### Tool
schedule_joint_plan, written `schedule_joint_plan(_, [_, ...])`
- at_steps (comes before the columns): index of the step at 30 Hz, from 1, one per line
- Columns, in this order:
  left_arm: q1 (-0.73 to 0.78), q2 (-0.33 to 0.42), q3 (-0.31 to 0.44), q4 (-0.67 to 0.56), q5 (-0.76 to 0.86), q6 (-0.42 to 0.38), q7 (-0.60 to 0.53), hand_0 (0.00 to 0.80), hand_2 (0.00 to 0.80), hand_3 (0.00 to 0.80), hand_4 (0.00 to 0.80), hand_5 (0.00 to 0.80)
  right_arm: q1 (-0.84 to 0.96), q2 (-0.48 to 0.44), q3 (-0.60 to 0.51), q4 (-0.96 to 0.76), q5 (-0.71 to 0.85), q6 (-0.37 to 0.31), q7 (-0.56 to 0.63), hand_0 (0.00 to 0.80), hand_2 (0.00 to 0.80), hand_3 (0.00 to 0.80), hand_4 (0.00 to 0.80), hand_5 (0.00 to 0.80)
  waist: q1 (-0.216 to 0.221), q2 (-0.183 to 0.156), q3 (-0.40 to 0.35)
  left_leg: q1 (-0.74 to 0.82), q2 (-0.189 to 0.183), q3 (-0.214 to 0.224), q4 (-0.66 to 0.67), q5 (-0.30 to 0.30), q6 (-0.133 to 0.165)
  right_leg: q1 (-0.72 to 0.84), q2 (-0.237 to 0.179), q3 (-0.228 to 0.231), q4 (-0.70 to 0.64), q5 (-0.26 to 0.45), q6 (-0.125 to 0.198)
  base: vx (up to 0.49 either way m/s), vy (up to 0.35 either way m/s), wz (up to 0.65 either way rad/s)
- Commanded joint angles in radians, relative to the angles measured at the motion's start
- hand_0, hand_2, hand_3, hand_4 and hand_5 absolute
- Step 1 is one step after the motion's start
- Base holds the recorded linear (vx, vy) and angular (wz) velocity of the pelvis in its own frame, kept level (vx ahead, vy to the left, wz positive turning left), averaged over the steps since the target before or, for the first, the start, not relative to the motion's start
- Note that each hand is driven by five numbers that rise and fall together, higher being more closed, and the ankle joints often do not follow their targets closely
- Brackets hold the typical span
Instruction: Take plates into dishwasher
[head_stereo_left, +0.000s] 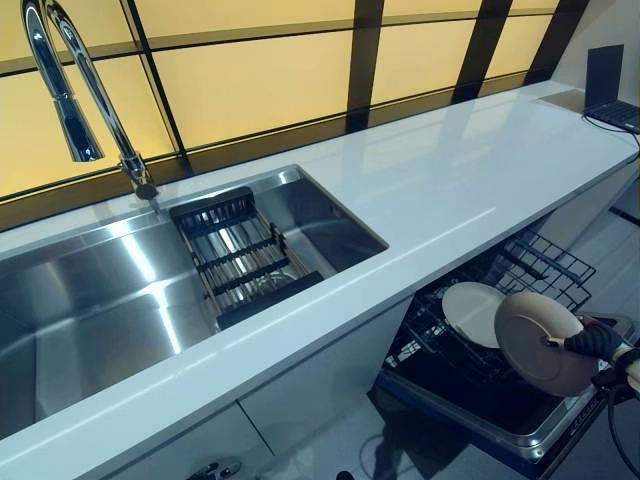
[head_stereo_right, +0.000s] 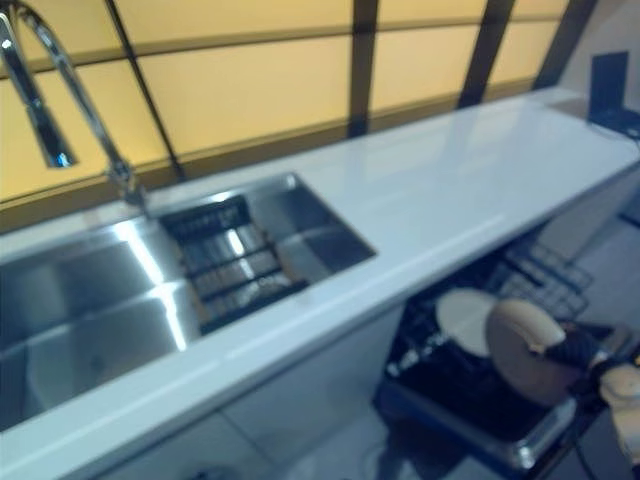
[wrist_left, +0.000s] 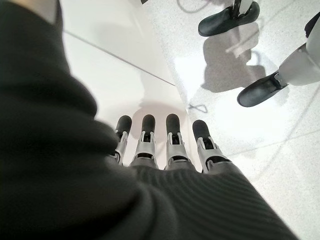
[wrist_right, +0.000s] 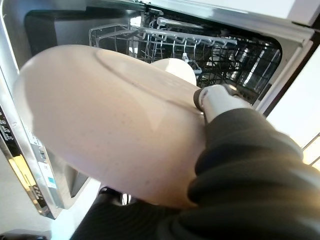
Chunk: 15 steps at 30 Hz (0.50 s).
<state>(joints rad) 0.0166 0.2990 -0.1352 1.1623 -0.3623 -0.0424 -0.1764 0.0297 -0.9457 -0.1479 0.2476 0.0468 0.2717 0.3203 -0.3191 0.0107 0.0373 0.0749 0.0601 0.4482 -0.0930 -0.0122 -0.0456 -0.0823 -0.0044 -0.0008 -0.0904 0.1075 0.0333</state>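
Plate work, right side: the round beige speckled ceramic plate (head_stereo_left: 540, 343) sits pinched at its rim in the right hand (head_stereo_left: 598, 343), thumb visible on the near face in the right wrist view, remaining fingers behind the plate and unseen. Plate stands on edge, tilted, its face turned toward 9 o'clock, hovering over the pulled-out dark wire lower rack of the open dishwasher (head_stereo_left: 455, 370), at about 4 o'clock from the steel sink (head_stereo_left: 90, 310). Key relation, as I judge it: rack slots lie below and toward 10 o'clock of the held plate, and a round white plate (head_stereo_left: 472, 310) already stands in the rack just beside it on that side, so the lowering needs the edge kept vertical and clear of that neighbour. Whether the two plates touch is not readable from the head views. Left hand (wrist_left: 160, 145) is idle, fingers straight and empty, pointing at the pale floor, showing in its own wrist view and, by its fingertips, at the bottom edge of the left eye view; the right arm is plainly the nearer one. White countertop (head_stereo_left: 440, 190) hides the rack's back part; tine spacing under the plate is hidden.
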Motion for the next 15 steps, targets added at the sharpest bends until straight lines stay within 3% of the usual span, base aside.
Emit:
schedule_joint_plan(1, [-0.027, 0.023, 0.011, 0.009, 0.020, -0.016, -0.001, 0.000, 0.000, 0.000, 0.000, 0.000, -0.149, 0.015, -0.027, -0.049, -0.022, -0.022, -0.014, 0.800, 0.800, 0.800, 0.800, 0.800, 0.009, -0.011, 0.019, 0.015, 0.000, -0.029, 0.006, -0.095, 0.060, 0.003, -0.017, -0.016, 0.003, -0.030, 0.098, 0.000, 0.000, 0.00])
schedule_joint_plan(15, [-0.035, 0.023, -0.004, -0.004, 0.010, -0.023, 0.008, 0.000, 0.000, 0.000, 0.000, 0.000, -0.214, 0.022, 0.038, -0.066, -0.051, 0.007, -0.016, 0.800, 0.800, 0.800, 0.800, 0.800, 0.028, -0.004, 0.035, -0.003, 0.003, -0.055, 0.006, -0.086, 0.052, -0.002, -0.018, -0.021, 0.004, -0.035, 0.094, -0.005, -0.005, 0.02])
